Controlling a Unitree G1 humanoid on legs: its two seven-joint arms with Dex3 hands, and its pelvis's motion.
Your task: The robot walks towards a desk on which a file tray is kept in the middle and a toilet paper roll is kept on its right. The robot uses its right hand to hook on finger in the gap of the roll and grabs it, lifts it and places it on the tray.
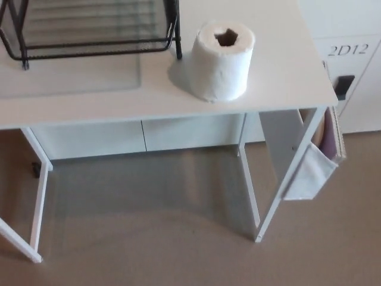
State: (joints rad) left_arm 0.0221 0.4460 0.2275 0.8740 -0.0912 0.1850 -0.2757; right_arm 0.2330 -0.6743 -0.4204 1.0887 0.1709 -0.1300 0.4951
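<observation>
A white toilet paper roll (222, 61) stands upright on the white desk (280, 77), its dark core hole facing up. Just left of it sits a black wire file tray (89, 27), cut off by the top edge of the head view; its front right leg is close to the roll. Neither of my hands shows in this view.
A white fabric pocket (312, 170) holding flat items hangs off the desk's right side. White cabinets stand behind, one labelled 2D12 (347, 50) with a black handle. The desk's thin white legs (253, 196) rise from brown floor.
</observation>
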